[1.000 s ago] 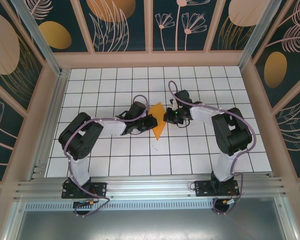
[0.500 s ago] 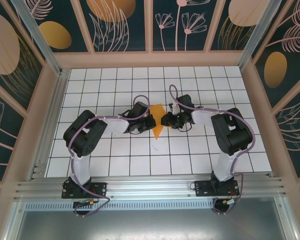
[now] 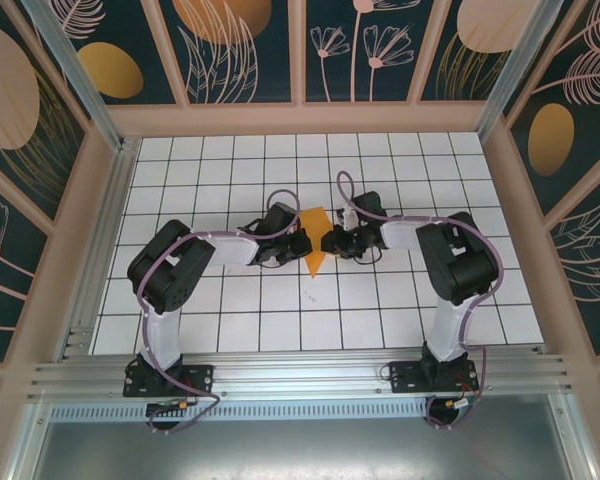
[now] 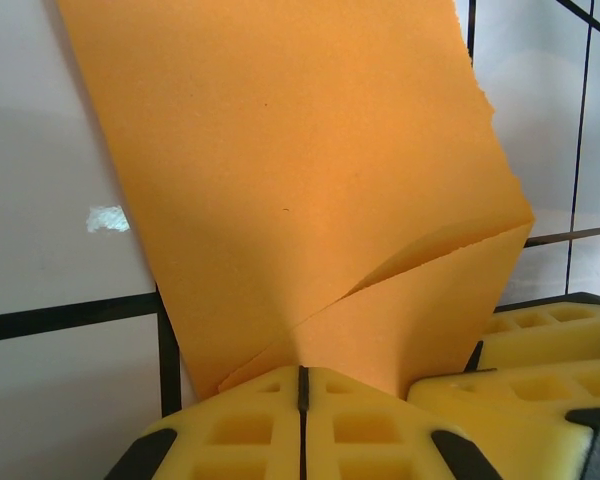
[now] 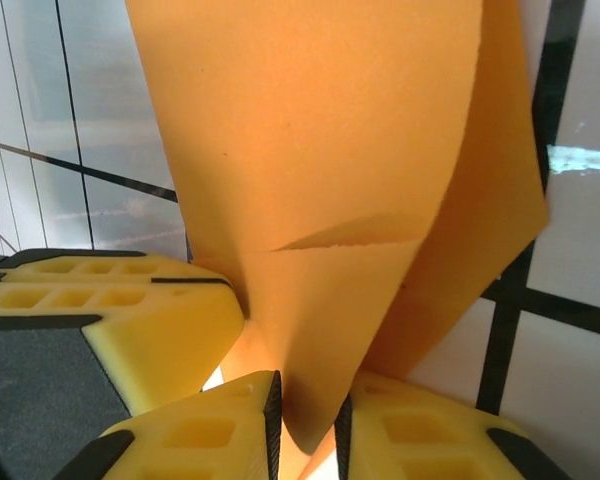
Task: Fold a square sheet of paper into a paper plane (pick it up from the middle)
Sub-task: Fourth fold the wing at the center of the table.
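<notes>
standing orange paper (image 3: 316,243), clamped in left jaws, between right jaws

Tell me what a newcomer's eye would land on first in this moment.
The bright orange paper, partly folded, stands out first against the middle of the white tiled table. The left pincer and the right pincer meet on it from either side. The left pinches it between yellow pads while the right is still closing around it, and the wrist views show its creased, layered flaps up close.
</notes>
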You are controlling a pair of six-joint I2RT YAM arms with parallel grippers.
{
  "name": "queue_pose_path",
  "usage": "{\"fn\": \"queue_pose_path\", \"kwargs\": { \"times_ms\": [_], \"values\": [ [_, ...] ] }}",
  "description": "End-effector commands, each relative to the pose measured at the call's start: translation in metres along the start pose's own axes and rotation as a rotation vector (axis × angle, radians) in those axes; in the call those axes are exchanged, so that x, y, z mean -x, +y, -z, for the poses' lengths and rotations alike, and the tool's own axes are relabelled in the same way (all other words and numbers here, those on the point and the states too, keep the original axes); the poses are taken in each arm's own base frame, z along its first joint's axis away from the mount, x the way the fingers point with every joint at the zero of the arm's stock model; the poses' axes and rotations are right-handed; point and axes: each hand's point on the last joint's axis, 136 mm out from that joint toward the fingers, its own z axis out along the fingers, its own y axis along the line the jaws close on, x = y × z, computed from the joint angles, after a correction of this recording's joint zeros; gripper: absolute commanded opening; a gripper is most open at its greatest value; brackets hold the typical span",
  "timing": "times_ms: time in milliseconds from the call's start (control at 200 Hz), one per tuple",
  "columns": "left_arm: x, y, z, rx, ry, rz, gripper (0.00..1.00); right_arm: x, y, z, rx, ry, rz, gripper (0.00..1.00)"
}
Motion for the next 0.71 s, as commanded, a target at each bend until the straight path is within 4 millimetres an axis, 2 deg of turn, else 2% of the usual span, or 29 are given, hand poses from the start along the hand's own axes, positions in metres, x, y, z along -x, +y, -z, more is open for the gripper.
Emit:
{"fn": "queue_pose_path", "kwargs": {
  "times_ms": [0,185,310,420,575,601,701],
  "values": [
    [-0.008,0.018,-0.007,0.066,0.024,-0.001,0.08,-0.005,-0.001,-0.011,0.023,0.012,-0.037,0.22],
    [-0.004,0.009,-0.003,0.042,0.017,-0.004,0.09,-0.004,-0.001,-0.015,0.009,0.012,-0.056,0.16],
    [0.01,-0.007,0.012,0.001,-0.029,-0.002,0.15,-0.007,-0.013,-0.012,-0.073,0.02,-0.065,0.08],
    [0.022,-0.018,0.033,-0.043,-0.075,0.01,0.21,-0.013,-0.023,-0.001,-0.169,0.039,-0.036,0.06],
    [0.034,-0.022,0.057,-0.081,-0.125,0.027,0.29,-0.018,-0.036,0.022,-0.355,0.053,0.044,0.05],
    [0.029,-0.012,0.057,-0.063,-0.119,0.036,0.3,-0.018,-0.037,0.026,-0.38,0.049,0.053,0.05],
    [0.03,-0.008,0.063,-0.059,-0.134,0.04,0.32,-0.016,-0.04,0.036,-0.465,0.031,0.088,0.05]
  ]
}}
